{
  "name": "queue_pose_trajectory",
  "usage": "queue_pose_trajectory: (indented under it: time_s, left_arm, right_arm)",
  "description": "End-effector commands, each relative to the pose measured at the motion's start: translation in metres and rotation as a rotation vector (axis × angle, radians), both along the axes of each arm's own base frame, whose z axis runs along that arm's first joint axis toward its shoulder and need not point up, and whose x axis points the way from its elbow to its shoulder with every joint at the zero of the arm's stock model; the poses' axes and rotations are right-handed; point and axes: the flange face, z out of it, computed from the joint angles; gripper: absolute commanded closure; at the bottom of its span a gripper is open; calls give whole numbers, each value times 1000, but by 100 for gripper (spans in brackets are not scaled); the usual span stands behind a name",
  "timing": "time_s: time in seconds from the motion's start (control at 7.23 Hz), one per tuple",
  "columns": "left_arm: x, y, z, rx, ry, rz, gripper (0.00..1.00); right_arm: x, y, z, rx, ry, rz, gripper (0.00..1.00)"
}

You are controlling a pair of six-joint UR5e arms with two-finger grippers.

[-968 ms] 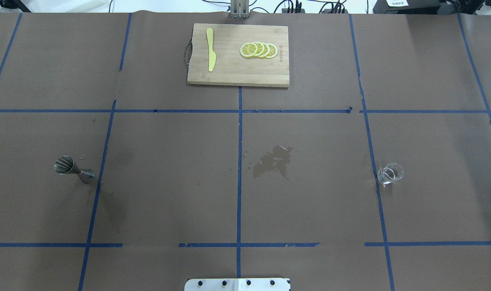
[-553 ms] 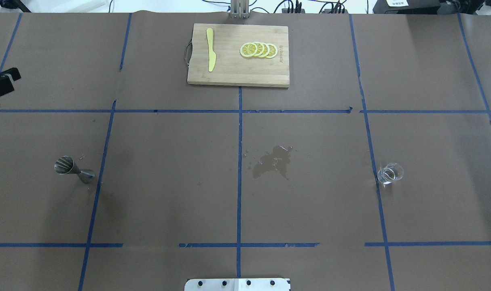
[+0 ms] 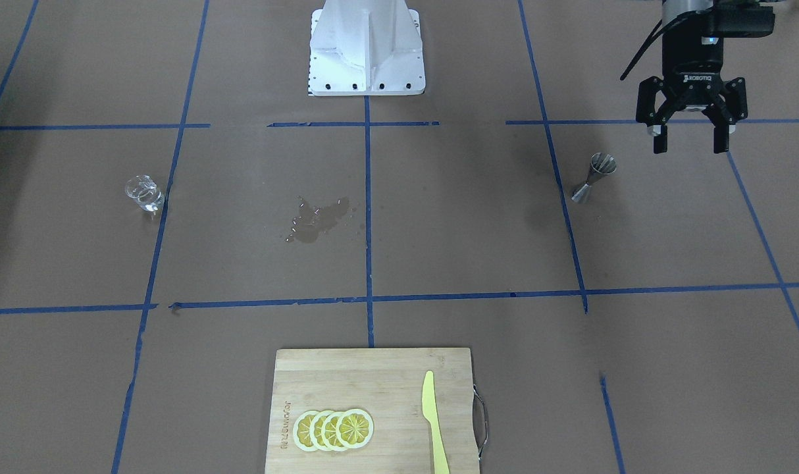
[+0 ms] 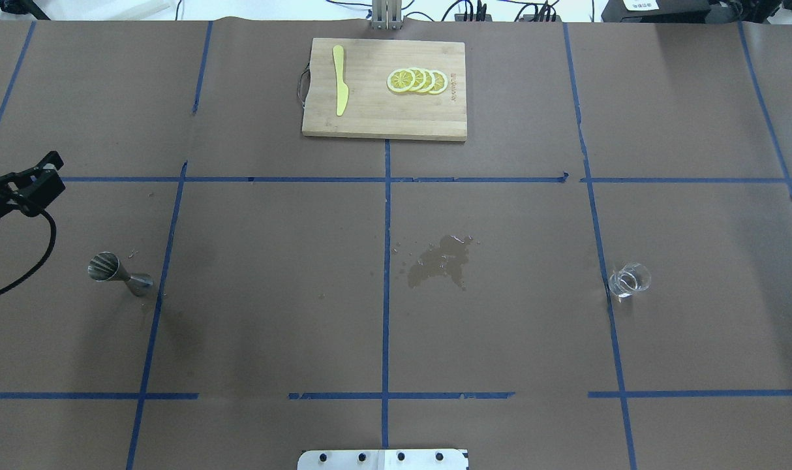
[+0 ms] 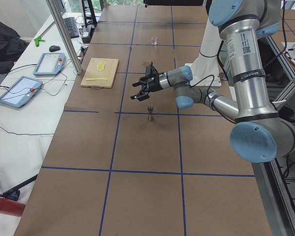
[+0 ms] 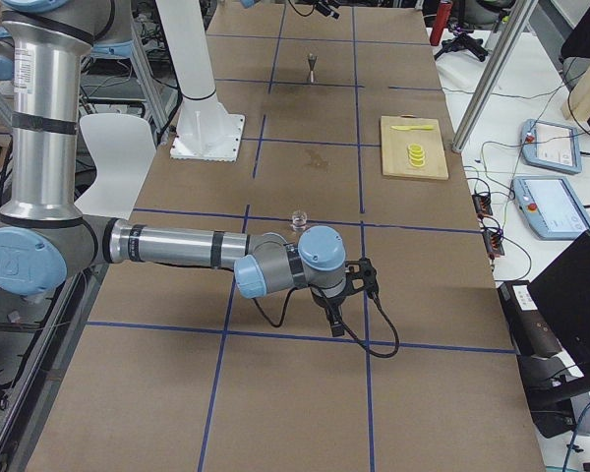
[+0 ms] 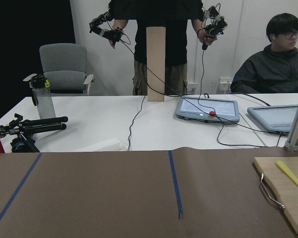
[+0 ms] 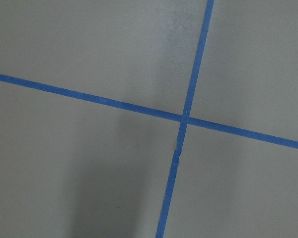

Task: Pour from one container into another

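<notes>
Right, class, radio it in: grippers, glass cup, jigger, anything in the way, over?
Left gripper open, empty, hovering near jigger. Right gripper apart from glass cup, state unclear. Both vessels upright, untouched. Wet patch mid-table between them.

My left hand [image 3: 690, 146] hangs with fingers spread at the upper right of the front-facing frame, apart from the jigger [image 3: 593, 176] just below and left of it, open air between them; bare surface [image 3: 472, 217] rings the jigger; toward the glass cup [image 3: 143, 194] at mid-left I see only a flat wet patch [image 3: 317, 220]; the cutting board [image 3: 386, 375] sits bottom centre, well off that lane.
</notes>
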Motion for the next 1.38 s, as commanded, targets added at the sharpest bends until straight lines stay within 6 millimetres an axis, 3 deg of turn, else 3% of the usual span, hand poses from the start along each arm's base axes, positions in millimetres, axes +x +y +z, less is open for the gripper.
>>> queue_pose_trajectory:
  time_s: [0.0, 0.41, 0.69, 0.83, 1.24]
  left_arm:
    - [35, 17, 32, 37, -62, -56, 0]
    - [83, 48, 76, 130, -10, -68, 0]
    - [115, 54, 80, 163, 32, -94, 0]
    - [120, 58, 81, 165, 34, -86, 0]
    - [135, 77, 112, 176, 42, -58, 0]
  right_arm:
    - [-1, 0, 0, -1, -7, -2, 0]
    - [0, 1, 0, -3, -13, -2, 0]
    - [0, 1, -1, -1, -15, -1, 0]
    - [1, 1, -1, -1, -16, 0, 0]
    - [1, 0, -2, 0, -16, 0, 0]
